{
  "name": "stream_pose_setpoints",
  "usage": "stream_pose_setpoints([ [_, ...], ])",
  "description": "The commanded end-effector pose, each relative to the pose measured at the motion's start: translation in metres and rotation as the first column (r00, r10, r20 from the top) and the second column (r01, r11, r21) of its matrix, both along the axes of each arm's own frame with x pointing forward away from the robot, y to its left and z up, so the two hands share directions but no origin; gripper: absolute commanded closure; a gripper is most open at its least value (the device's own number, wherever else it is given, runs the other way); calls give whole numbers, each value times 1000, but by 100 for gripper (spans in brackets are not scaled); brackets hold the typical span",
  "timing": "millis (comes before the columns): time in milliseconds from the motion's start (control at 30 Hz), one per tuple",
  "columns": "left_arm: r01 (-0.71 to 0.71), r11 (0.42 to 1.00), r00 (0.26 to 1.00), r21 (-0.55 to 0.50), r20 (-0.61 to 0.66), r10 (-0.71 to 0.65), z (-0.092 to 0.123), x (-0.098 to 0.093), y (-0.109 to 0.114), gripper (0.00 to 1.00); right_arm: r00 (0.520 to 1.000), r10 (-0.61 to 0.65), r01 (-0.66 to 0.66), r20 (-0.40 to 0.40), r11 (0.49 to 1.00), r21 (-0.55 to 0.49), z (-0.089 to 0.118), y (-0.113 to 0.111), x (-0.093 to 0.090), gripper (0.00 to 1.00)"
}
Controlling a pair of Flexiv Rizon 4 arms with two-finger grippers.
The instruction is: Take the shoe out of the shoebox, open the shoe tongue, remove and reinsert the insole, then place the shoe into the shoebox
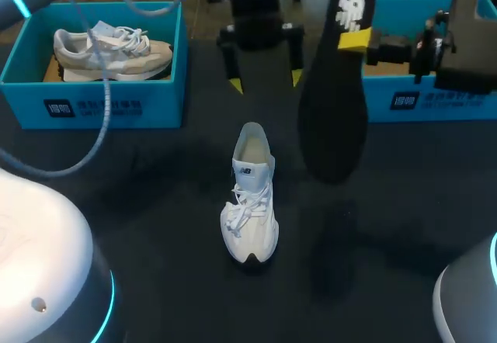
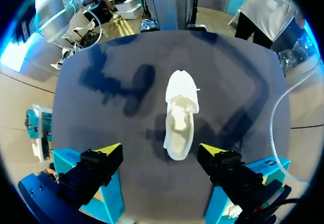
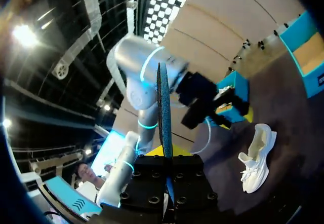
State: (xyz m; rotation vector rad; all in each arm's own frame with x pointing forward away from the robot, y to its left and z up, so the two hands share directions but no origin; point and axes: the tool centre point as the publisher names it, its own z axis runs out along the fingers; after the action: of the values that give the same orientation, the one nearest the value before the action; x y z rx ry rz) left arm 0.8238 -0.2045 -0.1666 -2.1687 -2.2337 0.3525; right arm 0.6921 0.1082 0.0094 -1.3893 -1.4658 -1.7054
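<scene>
A white shoe [image 1: 250, 195] stood upright on its sole in the middle of the dark desk [image 1: 155, 203], outside both boxes. Its toe pointed toward the near edge and its heel toward the far edge. Its laces lay loose over the front. From the left wrist view the white shoe [image 2: 181, 115] showed its open mouth and pale interior.

A black insole [image 1: 334, 95] was in the air to the right of the shoe and well above the desk, not touching it. It hung long-ways, with one end up by the far edge and the other end lower, nearer the shoe. The right gripper [image 1: 355, 40] came in from the right side and had its fingers closed on the upper part of the insole, one yellow tip showing against the black. From the right wrist view the insole [image 3: 164, 107] stood edge-on, pinched between the fingers of the right gripper [image 3: 167, 158].

The left gripper [image 1: 265, 81] hung above the far middle of the desk, beyond the shoe's heel. Its fingers were spread wide and gripped nothing. In its own view the left gripper [image 2: 161, 150] looked down at the shoe.

A blue right shoebox [image 1: 419, 98] sat at the far right corner. A blue left shoebox [image 1: 101, 106] sat at the far left corner, with a second shoe [image 1: 112, 52], beige and grey, lying inside it
</scene>
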Motion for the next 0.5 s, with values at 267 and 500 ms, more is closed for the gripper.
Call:
stream_pose_setpoints([
  [267, 27, 913, 999, -407, 39, -13, 39, -11, 19, 0, 994, -31, 36, -102, 998, 54, -3, -37, 38, 100],
  [500, 31, 828, 999, -560, 24, -22, 65, -13, 28, 0, 988, -24, 37, -155, 996, 78, -8, -41, 77, 100],
])
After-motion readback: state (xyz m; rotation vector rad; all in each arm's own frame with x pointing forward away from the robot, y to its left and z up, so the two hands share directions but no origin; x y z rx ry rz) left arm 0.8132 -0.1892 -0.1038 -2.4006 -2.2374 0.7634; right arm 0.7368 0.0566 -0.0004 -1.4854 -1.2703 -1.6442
